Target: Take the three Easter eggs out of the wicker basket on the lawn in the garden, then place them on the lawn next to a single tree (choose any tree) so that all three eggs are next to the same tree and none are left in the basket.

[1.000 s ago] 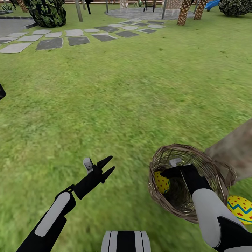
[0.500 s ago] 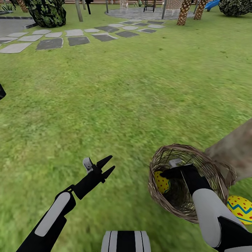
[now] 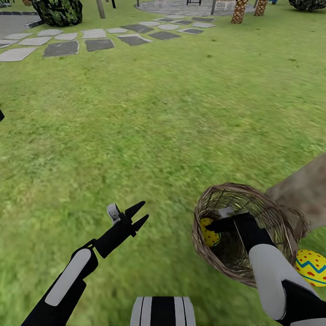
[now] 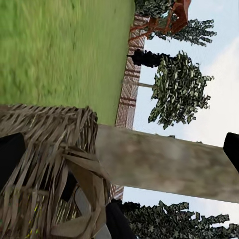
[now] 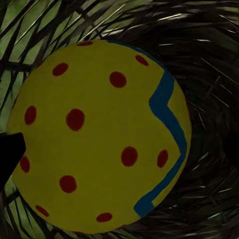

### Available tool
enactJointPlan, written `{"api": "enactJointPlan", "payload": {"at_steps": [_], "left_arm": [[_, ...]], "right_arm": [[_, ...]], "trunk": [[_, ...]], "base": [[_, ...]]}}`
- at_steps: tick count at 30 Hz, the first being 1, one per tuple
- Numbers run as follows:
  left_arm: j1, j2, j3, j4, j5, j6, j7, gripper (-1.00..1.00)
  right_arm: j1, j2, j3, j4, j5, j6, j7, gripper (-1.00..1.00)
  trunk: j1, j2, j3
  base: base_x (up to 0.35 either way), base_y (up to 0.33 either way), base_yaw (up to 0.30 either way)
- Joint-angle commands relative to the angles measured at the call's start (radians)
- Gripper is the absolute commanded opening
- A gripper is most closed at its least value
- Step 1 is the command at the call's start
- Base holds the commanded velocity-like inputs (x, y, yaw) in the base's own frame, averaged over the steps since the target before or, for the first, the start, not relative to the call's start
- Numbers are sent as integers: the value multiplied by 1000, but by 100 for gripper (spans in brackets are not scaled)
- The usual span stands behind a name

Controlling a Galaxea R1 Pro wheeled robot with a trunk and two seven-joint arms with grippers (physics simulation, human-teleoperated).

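Reaching into the wicker basket [image 3: 271,213] at lower right, right gripper [image 3: 216,225] by an egg [image 3: 208,232], grip unclear; left gripper [image 3: 141,215] hanging open, empty. No writing.

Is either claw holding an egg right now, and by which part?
Cannot be told for the right claw: it is inside the wicker basket at an egg, contact hidden. The left claw is open, holding nothing.

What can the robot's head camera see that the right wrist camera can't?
Head view alone: the lawn, grey stepping stones, the tree trunk, an egg on the grass beside the trunk, and the open left gripper. Right wrist view alone: a close look at the egg's red dots and blue zigzag. Both share the egg in the basket and the wicker basket.
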Motion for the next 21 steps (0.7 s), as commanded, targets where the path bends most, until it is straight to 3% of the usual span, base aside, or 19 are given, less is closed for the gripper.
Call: {"api": "enactJointPlan", "payload": {"at_steps": [1,21], "left_arm": [[-1,1,-1,0,7,3,-1,100],[-1,-1,-3,-1,7,3,-1,100]], "right_arm": [[-1,1,-5,-2,10,1,9,100],[-1,2,-5,-2,12,8,9,100]], "trunk": [[0,0,-1],[3,-2,-32]], "base": [[0,0,0],[0,0,0]]}}
